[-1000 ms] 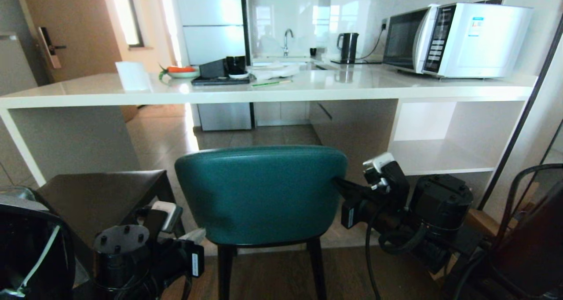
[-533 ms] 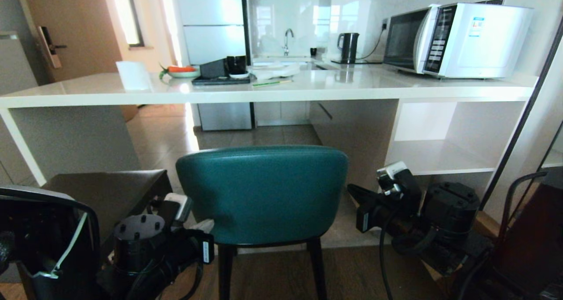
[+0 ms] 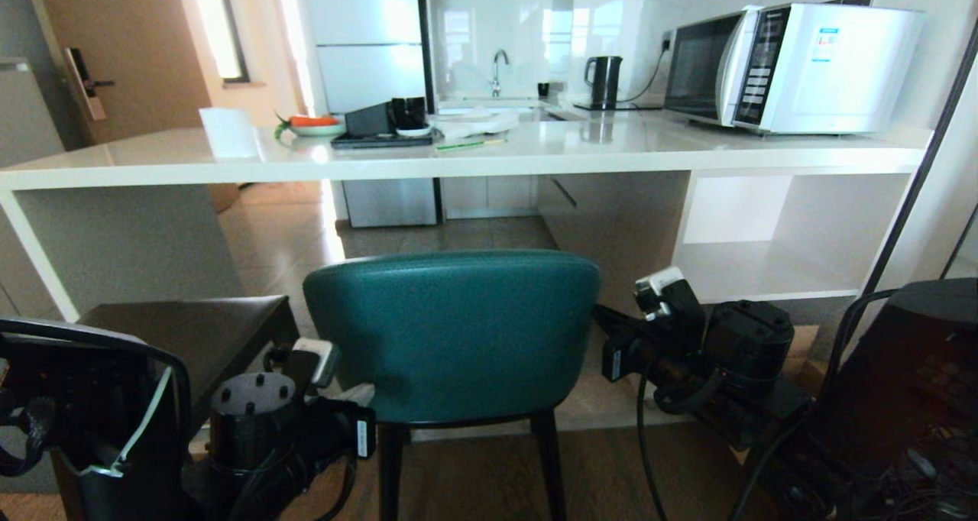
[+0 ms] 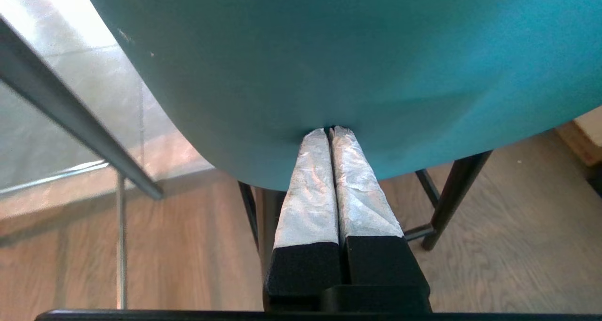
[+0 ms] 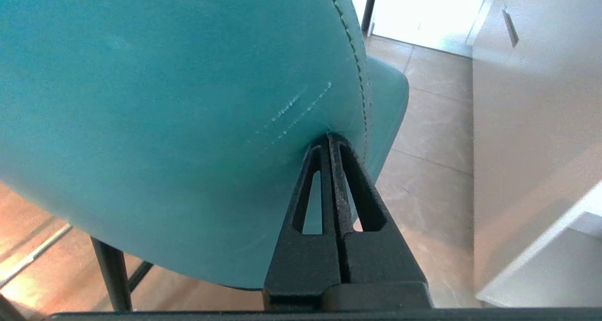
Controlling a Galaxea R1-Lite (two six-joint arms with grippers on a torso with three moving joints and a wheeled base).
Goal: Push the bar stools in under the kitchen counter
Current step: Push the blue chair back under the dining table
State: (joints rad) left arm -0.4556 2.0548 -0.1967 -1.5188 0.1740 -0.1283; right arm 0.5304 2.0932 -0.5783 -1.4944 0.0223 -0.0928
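Claws pressed together: left claw [image 4: 330, 132] and right claw [image 5: 328, 137] both touch the teal stool's [image 3: 451, 330] back.

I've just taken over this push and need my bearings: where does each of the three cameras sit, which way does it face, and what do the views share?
Head: high on the robot, facing the kitchen counter; both arms flank the teal stool.
Left wrist: behind the left gripper, shut, tips against the stool's back.
Right wrist: behind the right gripper, shut, tips near the back's seam.
Shared: all three show the teal stool.
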